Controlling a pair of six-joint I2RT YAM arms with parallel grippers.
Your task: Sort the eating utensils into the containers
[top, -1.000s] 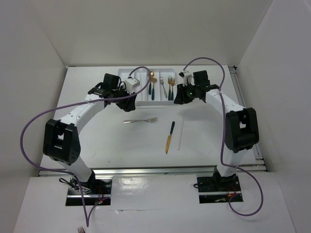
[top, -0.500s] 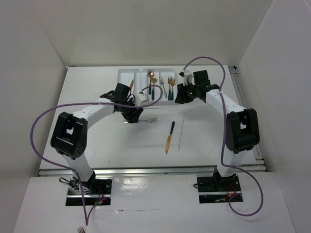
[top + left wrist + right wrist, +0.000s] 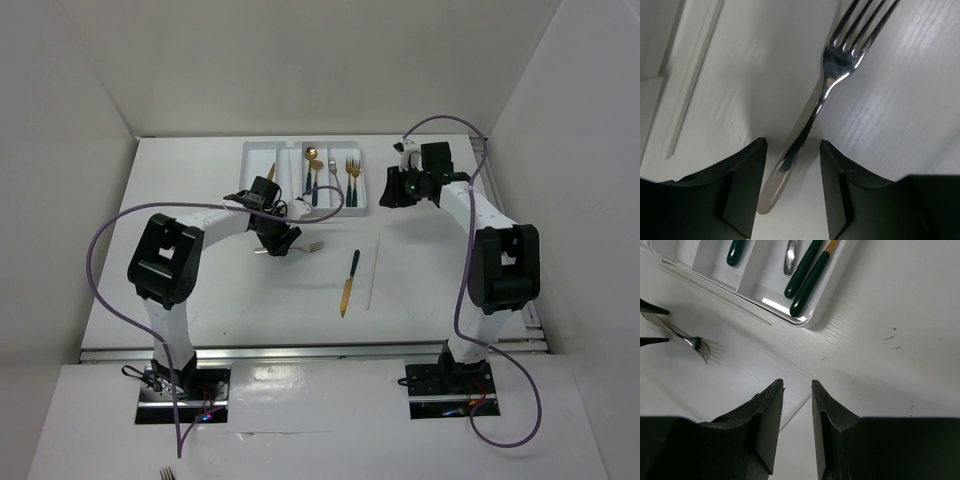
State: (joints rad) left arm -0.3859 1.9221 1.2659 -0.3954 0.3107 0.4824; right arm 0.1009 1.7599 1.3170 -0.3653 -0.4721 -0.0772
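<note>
While your left gripper (image 3: 280,240) sits low over the table (image 3: 200,290), its fingers (image 3: 747,190) stand apart on either side of the silver fork's (image 3: 826,85) handle. In the left wrist view you can see a sliver of table between the handle and each finger, so nothing is clamped. The fork lies flat just in front of the tray (image 3: 246,170), its tines pointing toward your right arm.

Your right gripper (image 3: 388,195) hangs above bare table just off the tray's right near corner. Its fingers (image 3: 767,430) are parted by a narrow gap, and you have nothing between them.

Look into the tray and you find a gold spoon (image 3: 312,170) with a teal handle in one compartment. In the rightmost compartment, the right wrist view shows you two teal handles (image 3: 805,270) and a short silver handle (image 3: 790,255) lying side by side. A gold piece (image 3: 270,172) shows in the leftmost compartment, partly hidden behind your left arm.

Out on the table, well apart from the tray, a knife (image 3: 349,283) with a gold blade and a dark handle lies near the middle. A thin pale stick (image 3: 372,270) lies just beside it on the right, roughly parallel.
</note>
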